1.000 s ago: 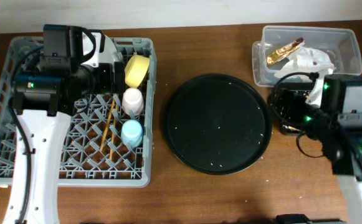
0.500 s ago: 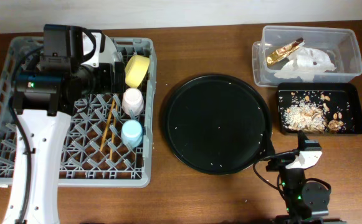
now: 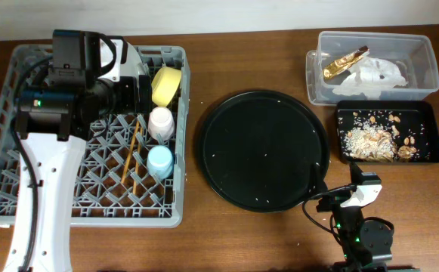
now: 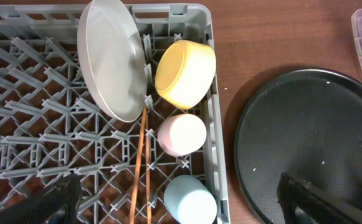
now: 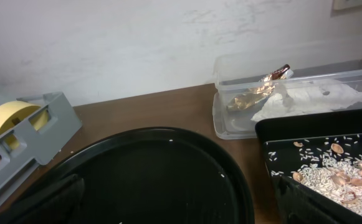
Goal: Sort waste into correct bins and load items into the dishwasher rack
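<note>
The grey dishwasher rack (image 3: 7, 151) holds the pale grey plate (image 4: 109, 59) on edge, the yellow bowl (image 3: 166, 85), the pink cup (image 3: 160, 121), the light blue cup (image 3: 159, 160) and two chopsticks (image 3: 131, 155). My left gripper (image 4: 181, 205) hovers open and empty over the rack's right side. The clear tub (image 3: 423, 72) holds the gold wrapper (image 3: 345, 62) and white tissue (image 3: 378, 74). The shallow black tray (image 3: 431, 113) holds food scraps (image 3: 370, 140). My right gripper (image 5: 181, 199) is open and empty, low at the table's front (image 3: 355, 198), facing the bins.
A large round black tray (image 3: 263, 149) with a few white crumbs lies mid-table between the rack and the bins. A pale wall runs behind the table's far edge.
The right arm has drawn back from over the black tray to the table's front edge, uncovering the tray and its scraps. The left arm has not moved.
</note>
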{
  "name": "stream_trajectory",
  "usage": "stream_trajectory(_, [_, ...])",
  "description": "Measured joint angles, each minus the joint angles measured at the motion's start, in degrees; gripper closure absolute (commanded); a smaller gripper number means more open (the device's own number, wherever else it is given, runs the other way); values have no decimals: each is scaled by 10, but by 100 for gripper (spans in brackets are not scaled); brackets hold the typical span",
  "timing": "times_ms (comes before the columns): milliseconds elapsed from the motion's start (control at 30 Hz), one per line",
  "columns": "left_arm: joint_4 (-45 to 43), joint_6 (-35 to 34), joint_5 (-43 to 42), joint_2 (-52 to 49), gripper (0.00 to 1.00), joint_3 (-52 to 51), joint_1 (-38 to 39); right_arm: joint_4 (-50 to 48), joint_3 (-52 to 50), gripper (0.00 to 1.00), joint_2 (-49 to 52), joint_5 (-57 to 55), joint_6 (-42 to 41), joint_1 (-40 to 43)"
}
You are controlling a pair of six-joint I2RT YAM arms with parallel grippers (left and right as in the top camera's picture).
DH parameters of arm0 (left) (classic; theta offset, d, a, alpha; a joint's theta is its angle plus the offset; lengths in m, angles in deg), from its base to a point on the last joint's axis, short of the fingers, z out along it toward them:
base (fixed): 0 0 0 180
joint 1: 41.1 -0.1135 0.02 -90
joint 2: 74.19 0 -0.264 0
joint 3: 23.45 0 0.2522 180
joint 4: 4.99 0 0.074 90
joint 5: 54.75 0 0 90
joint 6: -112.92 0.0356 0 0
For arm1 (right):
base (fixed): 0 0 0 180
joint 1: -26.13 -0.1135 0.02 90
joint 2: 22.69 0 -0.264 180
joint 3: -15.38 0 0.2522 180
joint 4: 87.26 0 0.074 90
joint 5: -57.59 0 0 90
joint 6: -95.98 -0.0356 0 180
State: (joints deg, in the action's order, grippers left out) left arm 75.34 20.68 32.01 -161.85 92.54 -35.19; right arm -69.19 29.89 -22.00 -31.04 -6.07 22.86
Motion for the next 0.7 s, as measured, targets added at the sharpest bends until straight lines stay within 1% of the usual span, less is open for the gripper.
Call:
stream_trajectory(433, [0, 0, 2, 0, 0, 0, 0, 0, 0, 1, 0, 0, -1, 0])
stream_trajectory(500, [-13, 0, 13, 10, 0, -14, 0, 0, 0, 1, 0, 0, -2, 0])
stream_trajectory(533, [-54, 1, 21, 30, 0, -43, 0, 0, 0, 2, 0, 0, -2, 0])
stream_trajectory(567, [-119, 1, 26, 57, 0, -90, 0, 0, 0, 2, 0, 0, -2, 0])
stream_trajectory(600, [-184, 1, 30, 104, 0, -167, 0, 0, 0, 2, 0, 0, -2, 0])
stream_trajectory(633, [-231, 1, 30, 135, 0, -216, 0, 0, 0, 2, 0, 0, -2, 0])
stream_trajectory(667, [-314, 1, 21, 194, 0, -323, -6, 0, 0, 2, 0, 1, -2, 0])
stream_trajectory(700, [-367, 1, 10, 218, 1, -374, -16, -1, 0, 1, -1, 1, -2, 0])
